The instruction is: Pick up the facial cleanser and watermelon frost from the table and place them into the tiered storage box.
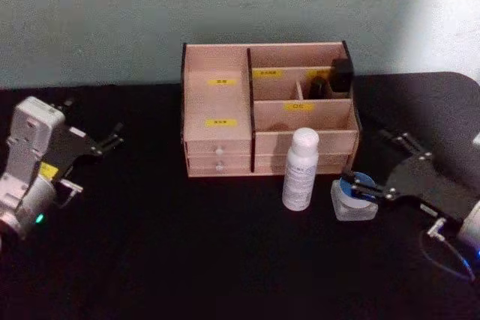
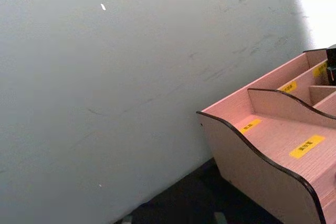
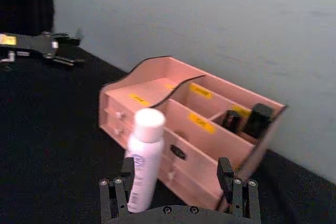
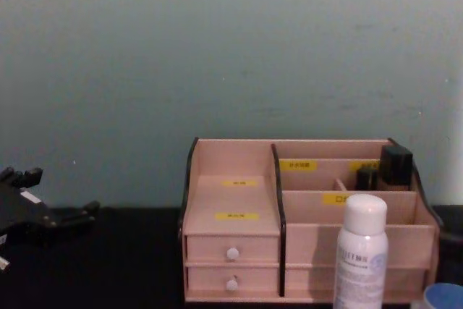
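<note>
Where the matte black tabletop (image 1: 187, 260) fills the lower part of the head view, the watermelon frost (image 1: 349, 207), a squat clear glass jar with a round blue lid, sits at lower right. One finger of the right claw (image 1: 364, 158) lies across its lid, though I cannot tell whether they touch. The claw is spread wide and grips nothing. Just left stands the facial cleanser (image 1: 302, 170), a smooth white cylinder with a rounded cap. Behind both, mid-frame, is the tiered storage box (image 1: 217, 103) of pale pinkish wood, stepped, with yellow labels and white knobs. At the left edge, the left claw (image 1: 116, 134) hangs parted and empty.
</note>
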